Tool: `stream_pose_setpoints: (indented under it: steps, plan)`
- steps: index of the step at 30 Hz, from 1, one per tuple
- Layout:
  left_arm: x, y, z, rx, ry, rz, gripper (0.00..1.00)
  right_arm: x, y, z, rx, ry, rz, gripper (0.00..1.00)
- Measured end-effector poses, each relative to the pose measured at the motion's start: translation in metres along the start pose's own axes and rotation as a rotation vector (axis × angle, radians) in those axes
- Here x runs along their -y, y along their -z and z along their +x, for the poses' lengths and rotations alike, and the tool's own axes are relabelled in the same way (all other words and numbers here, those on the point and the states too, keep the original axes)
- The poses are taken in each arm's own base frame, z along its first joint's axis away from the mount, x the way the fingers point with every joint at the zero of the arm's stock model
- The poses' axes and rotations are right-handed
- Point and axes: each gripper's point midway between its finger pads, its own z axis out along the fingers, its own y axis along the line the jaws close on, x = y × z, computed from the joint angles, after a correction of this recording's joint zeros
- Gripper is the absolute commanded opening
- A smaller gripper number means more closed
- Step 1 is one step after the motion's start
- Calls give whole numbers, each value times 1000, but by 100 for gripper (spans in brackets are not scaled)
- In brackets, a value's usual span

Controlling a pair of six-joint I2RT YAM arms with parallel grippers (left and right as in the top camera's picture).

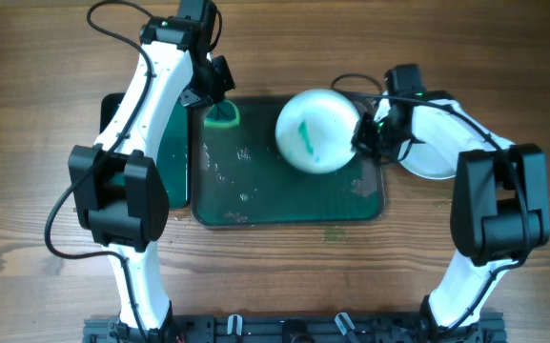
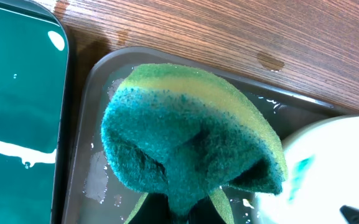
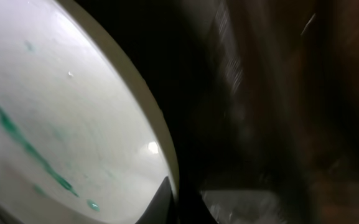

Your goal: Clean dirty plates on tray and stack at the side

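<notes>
Wooden table (image 1: 27, 143) under tray (image 1: 284, 205); left fingers (image 1: 217, 95) around sponge (image 2: 185, 137), right fingers (image 1: 360, 141) tight on rim of plate (image 1: 317, 131)

I log one table (image 1: 284, 286), brown wood grain. Lying directly on it, left to right:
- smaller tray (image 1: 175, 157), glossy green, just beside the large one
- tray (image 1: 284, 205), dark green, wet-speckled, centre
- plate (image 1: 430, 157), white, just right of the tray, partly hidden

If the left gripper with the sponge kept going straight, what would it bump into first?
Probably the tray, near its corner. The left gripper points down at it, so its sponge would press the wet tray floor first. The plate lies off to the side. Depth is hard to judge.
</notes>
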Motion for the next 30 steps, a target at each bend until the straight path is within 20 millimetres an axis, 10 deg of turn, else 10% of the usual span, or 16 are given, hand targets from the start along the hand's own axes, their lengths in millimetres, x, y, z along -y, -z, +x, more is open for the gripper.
stream_pose_setpoints:
  steps: [8,15,22,27,30]
  plan:
    - [0,0,0,0,0,0,4,-8,-5,54,-181,194,35,45]
    - [0,0,0,0,0,0,4,-22,-3,10,10,420,34,53]
    - [0,0,0,0,0,0,4,-29,-2,-27,167,636,75,43]
    - [0,0,0,0,0,1,4,-28,-2,-31,177,677,93,5]
    - [0,0,0,0,0,0,4,-27,-2,-30,174,684,96,4]
